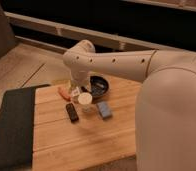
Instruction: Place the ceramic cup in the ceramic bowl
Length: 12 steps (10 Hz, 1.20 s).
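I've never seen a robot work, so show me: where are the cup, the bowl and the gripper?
ceramic cup [85, 103]: camera view, its cream side wall.
ceramic bowl [101, 86]: camera view, its bluish-grey inside.
gripper [73, 83]: camera view, its lower end, just left of the bowl.

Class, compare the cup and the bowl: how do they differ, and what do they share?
The cup is cream-white; the bowl is nearly black. The cup is narrow; the bowl is wider and shallow. The cup sits nearer the camera than the bowl. Both are round and upright. The gripper hangs close beside the cup and bowl.
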Each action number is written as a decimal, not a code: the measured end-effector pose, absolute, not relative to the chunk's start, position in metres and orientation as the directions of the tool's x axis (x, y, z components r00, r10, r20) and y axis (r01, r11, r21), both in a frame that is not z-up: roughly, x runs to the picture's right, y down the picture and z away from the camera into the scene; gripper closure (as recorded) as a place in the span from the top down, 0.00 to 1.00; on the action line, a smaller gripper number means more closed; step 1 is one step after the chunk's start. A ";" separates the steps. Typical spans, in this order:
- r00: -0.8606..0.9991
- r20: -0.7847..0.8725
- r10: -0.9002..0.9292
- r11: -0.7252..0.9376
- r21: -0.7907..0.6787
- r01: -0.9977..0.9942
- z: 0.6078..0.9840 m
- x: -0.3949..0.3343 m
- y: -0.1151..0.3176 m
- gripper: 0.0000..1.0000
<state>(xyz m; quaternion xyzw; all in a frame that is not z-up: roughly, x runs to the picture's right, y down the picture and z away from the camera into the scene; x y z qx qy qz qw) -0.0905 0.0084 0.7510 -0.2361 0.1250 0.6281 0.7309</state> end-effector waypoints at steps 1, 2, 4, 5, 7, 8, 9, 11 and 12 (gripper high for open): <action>0.182 -0.486 0.855 0.100 -0.188 -0.977 0.752 -0.091 0.012 0.65; 0.170 -0.509 0.844 0.100 -0.164 -0.981 0.761 -0.083 0.020 0.65; 0.134 -0.529 0.838 0.111 -0.076 -0.991 0.783 -0.052 0.020 0.65; 0.125 -0.524 0.843 0.109 -0.061 -0.992 0.787 -0.047 0.015 0.65; 0.088 -0.515 0.853 0.091 -0.019 -0.996 0.800 -0.032 0.002 0.65; 0.075 -0.515 0.854 0.078 -0.017 -0.997 0.805 -0.032 0.001 0.65; 0.069 -0.517 0.853 0.069 -0.019 -0.997 0.809 -0.034 0.001 0.65; 0.039 -0.550 0.834 0.032 -0.023 -0.999 0.823 -0.037 0.016 0.65; 0.026 -0.568 0.823 0.018 -0.019 -1.000 0.828 -0.035 0.024 0.65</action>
